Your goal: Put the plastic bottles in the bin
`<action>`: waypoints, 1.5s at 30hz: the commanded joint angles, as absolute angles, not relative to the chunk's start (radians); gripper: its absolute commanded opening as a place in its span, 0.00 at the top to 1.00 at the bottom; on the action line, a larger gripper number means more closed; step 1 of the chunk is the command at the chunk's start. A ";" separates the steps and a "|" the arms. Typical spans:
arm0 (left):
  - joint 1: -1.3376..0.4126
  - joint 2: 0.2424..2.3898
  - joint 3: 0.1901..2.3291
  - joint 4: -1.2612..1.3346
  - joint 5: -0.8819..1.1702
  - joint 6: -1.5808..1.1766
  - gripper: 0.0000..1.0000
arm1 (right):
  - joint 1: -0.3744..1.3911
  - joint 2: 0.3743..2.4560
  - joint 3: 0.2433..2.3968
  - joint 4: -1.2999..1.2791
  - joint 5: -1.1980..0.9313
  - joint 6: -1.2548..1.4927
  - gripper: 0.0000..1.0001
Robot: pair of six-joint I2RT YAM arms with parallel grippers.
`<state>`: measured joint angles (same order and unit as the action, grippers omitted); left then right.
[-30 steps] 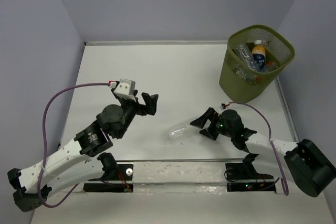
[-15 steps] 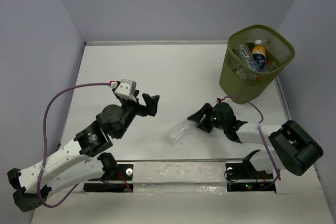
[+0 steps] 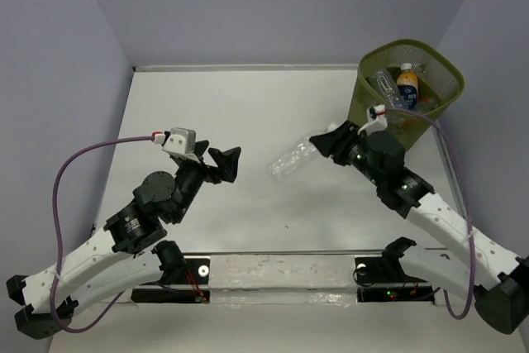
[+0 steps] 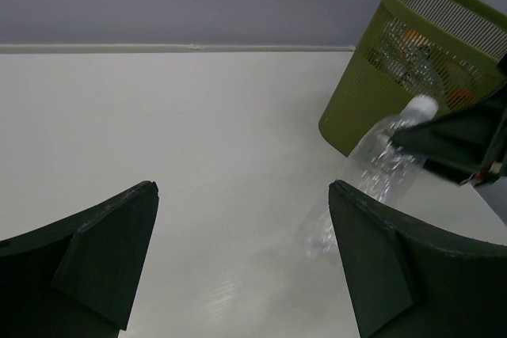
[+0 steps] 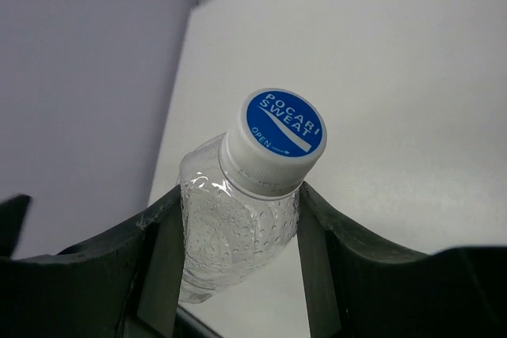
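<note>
My right gripper [image 3: 327, 140] is shut on the neck of a clear label-less plastic bottle [image 3: 290, 161] with a white and blue cap [image 5: 276, 140], holding it off the table just left of the bin. The bottle's body [image 5: 236, 231] sits between my fingers, and it also shows in the left wrist view [image 4: 386, 165]. The olive-green mesh bin [image 3: 372, 131] stands at the far right and holds an orange-filled bottle [image 3: 407, 85] and other clear bottles [image 3: 385, 87]. My left gripper [image 3: 225, 163] is open and empty, left of the held bottle.
The bin [image 4: 358, 113] stands against the right wall. Grey walls close in the white table on the left, back and right. A mounting rail [image 3: 281, 270] runs along the near edge between the arm bases.
My right gripper has closed on the bottle lying near the table's front middle and carried it up, back and right toward the bin. My left arm has shifted slightly left.
</note>
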<state>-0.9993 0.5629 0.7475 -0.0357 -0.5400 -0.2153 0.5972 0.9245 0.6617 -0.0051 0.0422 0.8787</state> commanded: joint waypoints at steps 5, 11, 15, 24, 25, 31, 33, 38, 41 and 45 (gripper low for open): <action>-0.994 0.502 0.750 0.008 -0.531 -0.213 0.02 | 0.597 0.911 1.304 -0.206 0.761 0.240 0.77; -0.989 0.480 0.752 0.008 -0.512 -0.218 0.02 | 0.404 1.041 1.449 -0.012 0.907 -0.049 0.78; -0.988 0.465 0.752 0.012 -0.502 -0.219 0.02 | 0.258 1.117 1.464 -0.012 0.825 -0.052 0.78; -0.971 0.471 0.746 0.017 -0.482 -0.221 0.02 | 0.105 1.255 1.488 -0.064 0.605 0.181 0.79; -0.969 0.472 0.746 0.017 -0.480 -0.221 0.02 | 0.094 1.264 1.494 -0.071 0.586 0.233 0.79; -0.959 0.472 0.746 0.017 -0.474 -0.224 0.02 | -0.045 1.261 1.462 -0.202 0.434 0.434 0.22; -0.954 0.472 0.746 0.020 -0.468 -0.225 0.02 | -0.101 1.233 1.428 -0.242 0.335 0.481 0.08; -0.934 0.480 0.746 0.021 -0.442 -0.229 0.02 | -0.176 1.157 1.417 -0.327 0.275 0.482 0.00; -0.919 0.479 0.744 0.025 -0.430 -0.233 0.02 | -0.176 1.108 1.425 -0.344 0.308 0.446 0.00; -0.897 0.476 0.741 0.029 -0.422 -0.235 0.02 | -0.176 1.091 1.465 -0.379 0.272 0.420 0.00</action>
<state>-0.9192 0.4759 0.7475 -0.0341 -0.4408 -0.2302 -0.1761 1.1198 1.4033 -0.3386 0.3206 0.4442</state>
